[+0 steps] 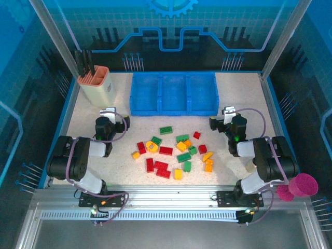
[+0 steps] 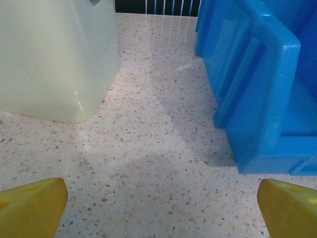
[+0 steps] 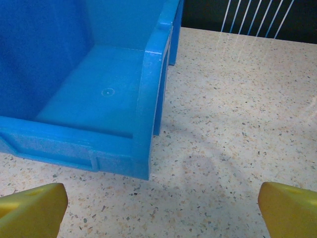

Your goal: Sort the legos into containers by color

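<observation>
Top external, red, green, yellow-orange legos point(image 1: 166, 150) scattered, blue containers point(image 1: 155, 110) behind

The speckled counter point(image 1: 233, 98) is carrying a blue tray point(image 1: 174, 110) at its far middle, with the tray's three compartments sitting side by side. A beige cup point(image 1: 96, 92) is standing upright in the far left corner, near the tray but not touching it. Legos point(image 1: 166, 151) are lying scattered over the middle of the counter, apart from the tray's front wall. The red ones are lying mostly to the left, the green ones around the centre, and the yellow ones among them and out to the right.
</observation>
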